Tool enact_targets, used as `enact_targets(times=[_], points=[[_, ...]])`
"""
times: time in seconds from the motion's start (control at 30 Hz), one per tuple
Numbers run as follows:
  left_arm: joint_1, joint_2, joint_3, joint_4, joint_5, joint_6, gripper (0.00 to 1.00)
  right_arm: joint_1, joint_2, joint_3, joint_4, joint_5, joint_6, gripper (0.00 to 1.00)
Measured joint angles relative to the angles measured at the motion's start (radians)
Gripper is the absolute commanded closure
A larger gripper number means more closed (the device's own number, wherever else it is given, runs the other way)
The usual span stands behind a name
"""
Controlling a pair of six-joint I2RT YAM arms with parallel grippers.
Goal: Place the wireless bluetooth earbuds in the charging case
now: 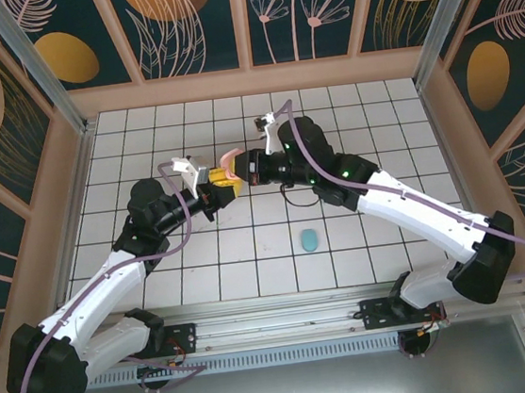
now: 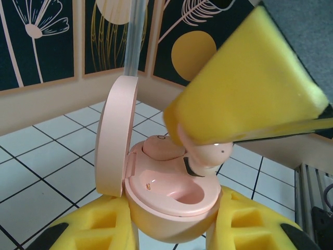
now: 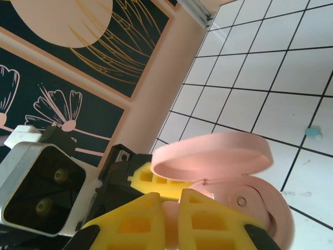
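Observation:
My left gripper [image 1: 224, 186] is shut on the base of a pink charging case [image 2: 171, 211], held above the tiles with its lid [image 2: 115, 136] hinged open. One pink earbud [image 2: 158, 147] sits in the case's far socket. The near socket [image 2: 190, 196] is bare. My right gripper [image 3: 174, 221] is shut on a second pink earbud [image 2: 210, 156], which hangs just over the case's rim beside the bare socket. In the right wrist view this earbud [image 3: 170, 225] shows as a pink sliver between the yellow pads, below the open lid [image 3: 213, 156].
A teal oval case [image 1: 308, 240] lies shut on the white tiles in front of the arms. A tiny light-blue earbud [image 3: 312, 132] rests on a tile beyond the pink case. Wooden walls ring the tiled floor [image 1: 370, 137].

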Motion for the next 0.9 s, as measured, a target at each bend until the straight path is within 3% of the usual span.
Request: enact_targets(times=[0.9], points=[[0.000, -0.015, 0.000, -0.002, -0.006, 0.015, 1.00, 0.026, 0.019, 0.008, -0.003, 0.005, -0.001, 0.91]])
